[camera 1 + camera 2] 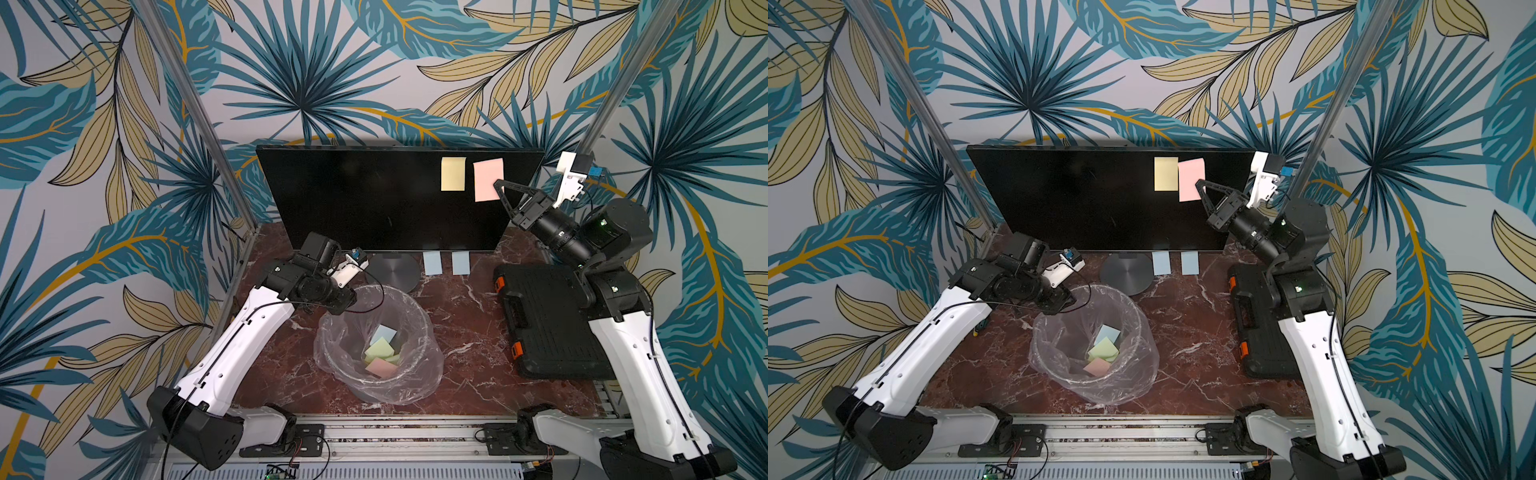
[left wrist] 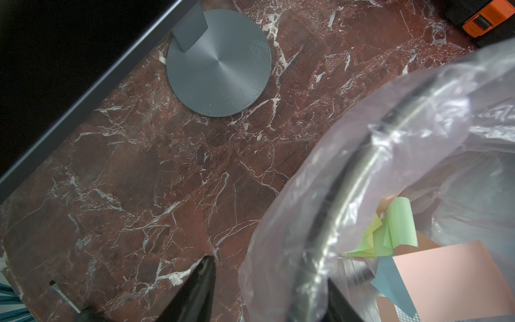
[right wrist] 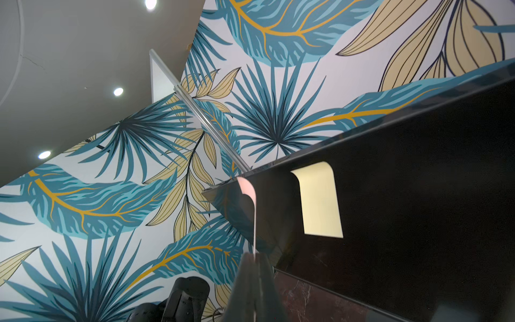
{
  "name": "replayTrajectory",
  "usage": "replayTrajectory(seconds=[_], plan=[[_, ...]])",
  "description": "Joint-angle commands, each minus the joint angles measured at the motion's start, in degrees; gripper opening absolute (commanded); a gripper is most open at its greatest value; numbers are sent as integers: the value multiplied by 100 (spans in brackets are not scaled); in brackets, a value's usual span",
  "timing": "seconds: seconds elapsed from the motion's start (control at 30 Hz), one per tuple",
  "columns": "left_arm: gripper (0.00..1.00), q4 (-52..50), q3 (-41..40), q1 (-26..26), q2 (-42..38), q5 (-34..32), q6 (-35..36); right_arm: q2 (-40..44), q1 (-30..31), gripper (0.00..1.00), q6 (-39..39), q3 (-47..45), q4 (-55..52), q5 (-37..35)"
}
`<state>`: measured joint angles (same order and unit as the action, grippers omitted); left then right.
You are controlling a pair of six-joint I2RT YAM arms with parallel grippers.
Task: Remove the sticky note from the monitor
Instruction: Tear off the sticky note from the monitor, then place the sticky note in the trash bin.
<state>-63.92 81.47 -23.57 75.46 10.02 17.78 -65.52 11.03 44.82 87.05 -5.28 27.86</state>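
The monitor (image 1: 353,199) (image 1: 1067,195) stands dark at the back on its round grey base (image 1: 392,272) (image 2: 218,64). A yellow sticky note (image 1: 453,173) (image 1: 1165,173) (image 3: 317,200) hangs by its top on the screen's upper right. Beside it, a pink sticky note (image 1: 487,176) (image 1: 1190,174) (image 3: 252,217) hangs tilted. My right gripper (image 1: 498,185) (image 1: 1200,183) (image 3: 255,258) is shut on its right edge. Seen edge-on in the right wrist view, the note stands off the screen and its top curls toward the monitor's upper edge. My left gripper (image 2: 269,278) is open and empty above the bin's rim.
A metal bin (image 1: 424,328) (image 2: 370,164) lined with a clear bag holds several discarded notes (image 1: 380,349). Two blue notes (image 1: 432,262) (image 1: 460,262) lie under the monitor. A black case (image 1: 548,324) with orange latches sits at the right. Frame posts (image 1: 598,120) flank the monitor.
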Motion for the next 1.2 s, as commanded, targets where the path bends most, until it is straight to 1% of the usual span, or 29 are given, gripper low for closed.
replayTrajectory(seconds=[0.0,0.2,0.3,0.4,0.5,0.63,0.97,1.17], plan=[[53,-2,7,1,48,-110,83,297,162,0,-482,-335,-557,296],[53,-27,-26,2,74,5,73,650,464,0,-1146,-686,-1495,568],[53,-23,-58,0,58,18,69,637,637,0,-1667,-661,-2271,543],[53,-15,-73,3,47,15,80,594,832,0,-1933,-732,-2730,511],[53,-19,-51,2,56,-12,74,476,1177,0,-2216,-767,-3007,440],[53,-5,-62,4,24,-18,75,78,1770,0,-2609,-554,-3471,76],[53,-25,-50,1,26,-40,83,-623,2940,0,-3017,-475,-3506,-113],[53,-19,-52,0,38,-46,71,-1028,3451,0,-3261,-406,-3517,-267]])
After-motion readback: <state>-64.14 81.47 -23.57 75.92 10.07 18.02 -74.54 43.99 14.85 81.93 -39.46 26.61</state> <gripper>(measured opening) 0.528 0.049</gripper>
